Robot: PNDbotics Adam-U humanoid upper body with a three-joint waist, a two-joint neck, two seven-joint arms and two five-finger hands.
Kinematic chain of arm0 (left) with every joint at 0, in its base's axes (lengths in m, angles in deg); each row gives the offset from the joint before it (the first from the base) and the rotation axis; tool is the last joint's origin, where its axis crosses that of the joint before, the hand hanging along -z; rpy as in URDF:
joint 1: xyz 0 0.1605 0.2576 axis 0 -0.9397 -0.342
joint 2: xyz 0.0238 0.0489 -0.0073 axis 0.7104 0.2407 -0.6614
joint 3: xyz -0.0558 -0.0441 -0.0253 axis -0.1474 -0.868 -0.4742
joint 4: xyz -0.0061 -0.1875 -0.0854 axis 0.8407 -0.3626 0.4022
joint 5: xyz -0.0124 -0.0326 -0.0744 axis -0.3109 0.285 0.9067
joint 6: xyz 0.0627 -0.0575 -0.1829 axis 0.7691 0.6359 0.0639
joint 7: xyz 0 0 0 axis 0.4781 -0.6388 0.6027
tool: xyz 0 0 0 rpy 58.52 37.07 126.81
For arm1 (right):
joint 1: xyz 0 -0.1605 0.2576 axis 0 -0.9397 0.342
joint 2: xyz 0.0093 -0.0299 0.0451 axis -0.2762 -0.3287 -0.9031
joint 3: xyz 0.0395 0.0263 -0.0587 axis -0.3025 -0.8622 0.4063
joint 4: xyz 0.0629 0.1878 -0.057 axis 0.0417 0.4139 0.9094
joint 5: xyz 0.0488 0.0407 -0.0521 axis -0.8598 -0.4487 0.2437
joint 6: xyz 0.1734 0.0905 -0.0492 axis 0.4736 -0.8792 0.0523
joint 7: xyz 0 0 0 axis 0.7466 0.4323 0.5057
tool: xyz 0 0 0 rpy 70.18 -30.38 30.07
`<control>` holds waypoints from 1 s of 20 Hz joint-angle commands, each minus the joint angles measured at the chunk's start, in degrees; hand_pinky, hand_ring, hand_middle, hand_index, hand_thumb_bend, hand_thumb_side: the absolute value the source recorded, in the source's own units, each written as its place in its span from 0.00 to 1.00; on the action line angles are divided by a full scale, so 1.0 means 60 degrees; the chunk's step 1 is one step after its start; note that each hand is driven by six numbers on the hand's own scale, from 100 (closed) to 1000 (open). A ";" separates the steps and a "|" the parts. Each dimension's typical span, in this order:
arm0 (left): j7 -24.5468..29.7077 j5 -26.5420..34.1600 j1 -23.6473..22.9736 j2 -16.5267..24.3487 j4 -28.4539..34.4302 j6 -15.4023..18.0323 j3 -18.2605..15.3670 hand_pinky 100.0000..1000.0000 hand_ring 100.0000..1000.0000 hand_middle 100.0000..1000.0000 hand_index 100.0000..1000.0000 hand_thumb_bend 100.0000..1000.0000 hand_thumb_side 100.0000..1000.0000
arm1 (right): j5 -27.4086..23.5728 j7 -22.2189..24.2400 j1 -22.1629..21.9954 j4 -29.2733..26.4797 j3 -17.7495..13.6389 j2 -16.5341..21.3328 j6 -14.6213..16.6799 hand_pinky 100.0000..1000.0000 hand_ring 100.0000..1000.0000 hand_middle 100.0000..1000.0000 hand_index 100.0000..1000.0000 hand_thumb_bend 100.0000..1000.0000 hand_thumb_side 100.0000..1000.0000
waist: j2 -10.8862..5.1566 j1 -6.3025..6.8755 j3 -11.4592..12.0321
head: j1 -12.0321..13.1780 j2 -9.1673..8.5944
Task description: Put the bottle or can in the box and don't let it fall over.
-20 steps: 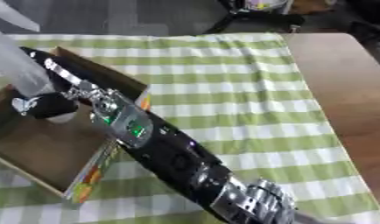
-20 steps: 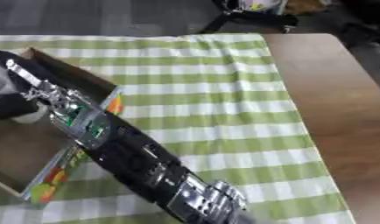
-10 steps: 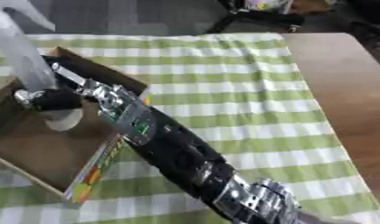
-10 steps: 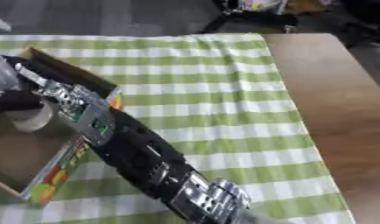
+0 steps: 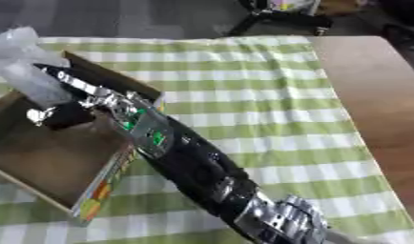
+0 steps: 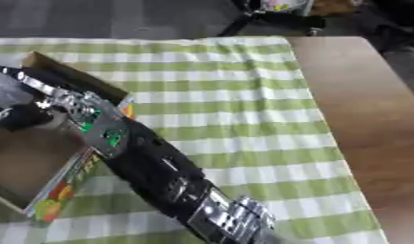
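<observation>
From the left eye view, the robot's right arm point(image 5: 185, 162) runs up from the near edge of the worktop point(image 5: 377, 95) and reaches across the green-and-white checked cloth point(image 5: 243, 81) to the open cardboard box point(image 5: 43, 157) that sits by the worktop's left edge. The right robot hand point(image 5: 64, 102) is over the box's far side, its fingers curled round a clear plastic bottle point(image 5: 26, 71). The bottle stands more or less upright, leaning a little, with its crinkled upper part rising above the box's far wall and its lower part hidden behind the hand, so I cannot tell whether its base touches the box floor. The box's brown inside is bare where it shows, and its near side carries a colourful printed panel point(image 5: 102, 190). From the right eye view, the same arm crosses the cloth on the same slant, and the hand point(image 6: 35, 107) sits at the box's far side, close against the picture's left edge; only a pale sliver of the bottle point(image 6: 3, 90) shows there. The bare wooden worktop runs down the right side beyond the cloth's edge. The left robot hand appears in neither view.
</observation>
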 commanded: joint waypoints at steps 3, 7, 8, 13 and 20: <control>-0.0005 0.0028 -0.0015 0.0187 0.0083 0.0010 -0.0028 1.00 0.48 0.68 0.76 0.07 0.84 | 0.0003 0.0180 0.0154 -0.0168 -0.0091 0.0101 -0.0374 1.00 1.00 1.00 1.00 0.26 0.00 | -0.0241 0.0087 -0.0013 | 0.0049 0.0022; -0.0021 0.0038 -0.0032 0.0189 0.0077 0.0016 -0.0034 1.00 0.48 0.68 0.76 0.07 0.84 | -0.0168 0.0011 0.0243 -0.0229 -0.0101 0.0118 -0.0674 1.00 1.00 1.00 1.00 0.27 0.00 | -0.0265 0.0094 -0.0011 | 0.0056 0.0018; -0.0026 0.0039 -0.0038 0.0190 0.0077 0.0019 -0.0034 1.00 0.48 0.68 0.75 0.07 0.84 | -0.0213 0.0017 0.0279 -0.0225 -0.0098 0.0133 -0.0720 1.00 1.00 1.00 1.00 0.27 0.00 | -0.0276 0.0093 -0.0013 | 0.0055 0.0029; -0.0049 0.0046 -0.0085 0.0208 0.0067 0.0015 -0.0043 1.00 0.48 0.67 0.75 0.07 0.84 | -0.0442 0.0101 0.0524 -0.0148 -0.0120 0.0306 -0.0922 1.00 1.00 1.00 1.00 0.28 0.00 | -0.0375 0.0062 -0.0056 | 0.0076 0.0130; -0.0040 0.0085 -0.0100 0.0243 0.0068 -0.0025 -0.0026 1.00 0.48 0.67 0.75 0.08 0.84 | -0.0621 0.0222 0.0999 0.0385 -0.0286 0.0434 -0.1365 1.00 1.00 1.00 1.00 0.28 0.00 | -0.0500 0.0001 -0.0071 | 0.0103 0.0281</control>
